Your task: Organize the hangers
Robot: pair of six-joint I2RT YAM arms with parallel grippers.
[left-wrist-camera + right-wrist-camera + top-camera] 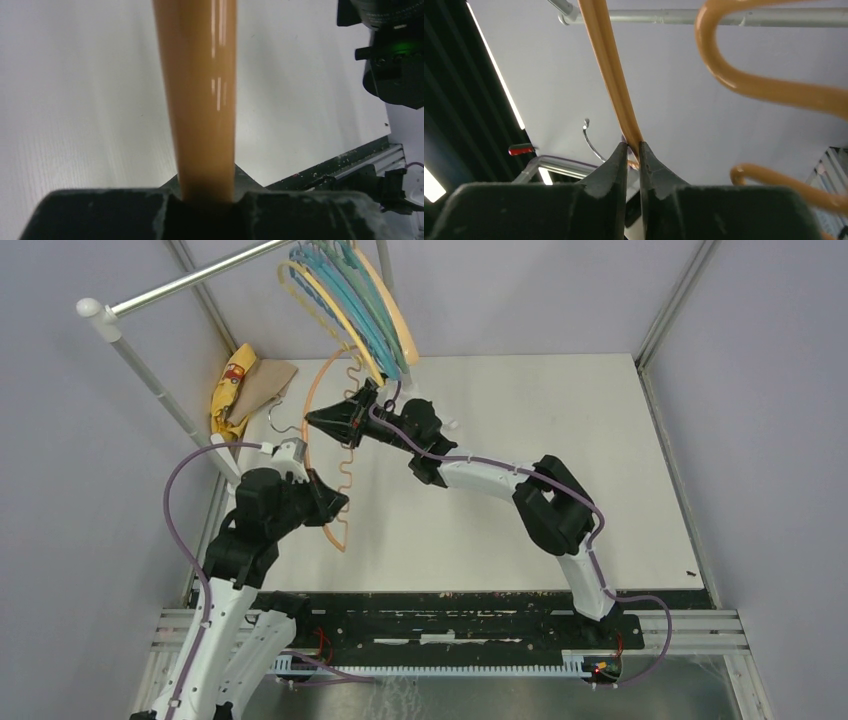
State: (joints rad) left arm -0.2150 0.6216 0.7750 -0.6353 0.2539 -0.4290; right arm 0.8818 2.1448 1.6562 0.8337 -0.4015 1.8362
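Most hangers point(352, 302) are hung on the far rail point(200, 278) — one orange hanger point(202, 100) is held below it, far-left, clamped tight by left gripper point(326, 502) and right gripper point(633, 150) — not yet hooked.

One orange hanger point(335, 537) is held clear of the worktop point(550, 440) near its left edge, standing on edge with its wavy bar toward the right. The left gripper point(335, 505) pinches its near arm, and the right gripper point(312, 420) pinches its far arm. The other hangers point(345, 300), teal, blue and pale yellow, hang bunched on the rail point(190, 280) above the far-left corner.
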